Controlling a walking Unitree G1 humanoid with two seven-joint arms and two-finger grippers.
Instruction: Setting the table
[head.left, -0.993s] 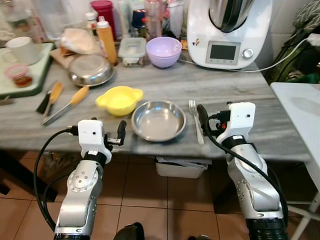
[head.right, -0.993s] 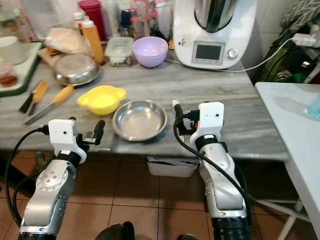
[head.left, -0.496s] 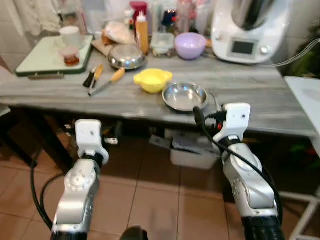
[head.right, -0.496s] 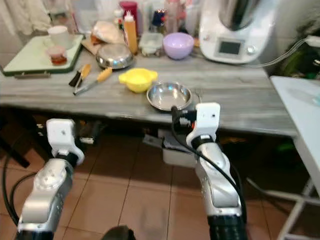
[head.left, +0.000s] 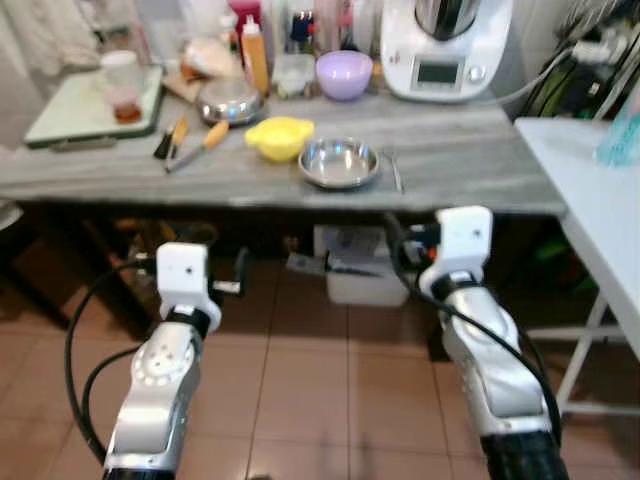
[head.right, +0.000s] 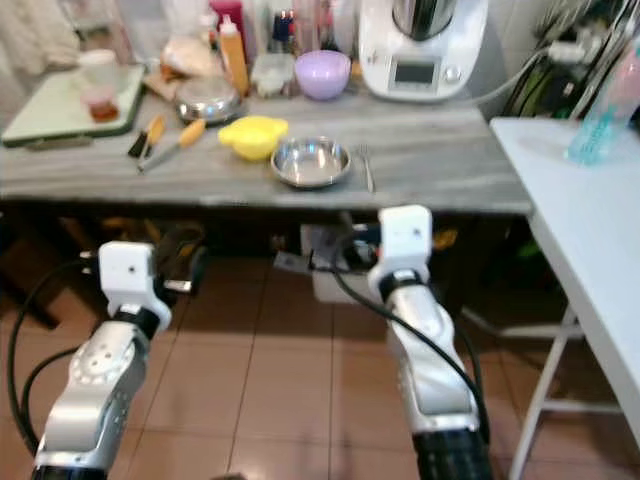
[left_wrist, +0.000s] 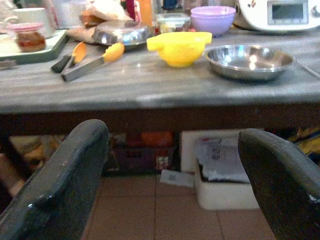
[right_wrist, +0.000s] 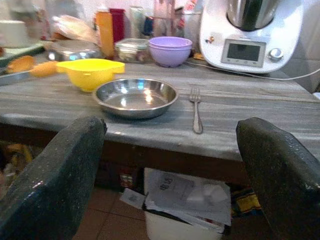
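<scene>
Now standing well back from the table (head.left: 450, 180); a second ago I was right at its edge. Left gripper (left_wrist: 165, 200) and right gripper (right_wrist: 170, 200) spread, empty. Steel dish (right_wrist: 135, 97) and fork (right_wrist: 196, 111) laid side by side: placement looks finished.

My head cameras look down from well back; both wrist cameras face the desk (head.left: 450, 175) edge-on, sharing the steel bowl (right_wrist: 135, 96).

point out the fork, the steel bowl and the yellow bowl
fork (right_wrist: 196, 111), right wrist view, middle of its handle
steel bowl (right_wrist: 135, 96), right wrist view, inside bottom
yellow bowl (right_wrist: 90, 73), right wrist view, front of its outer wall
</scene>
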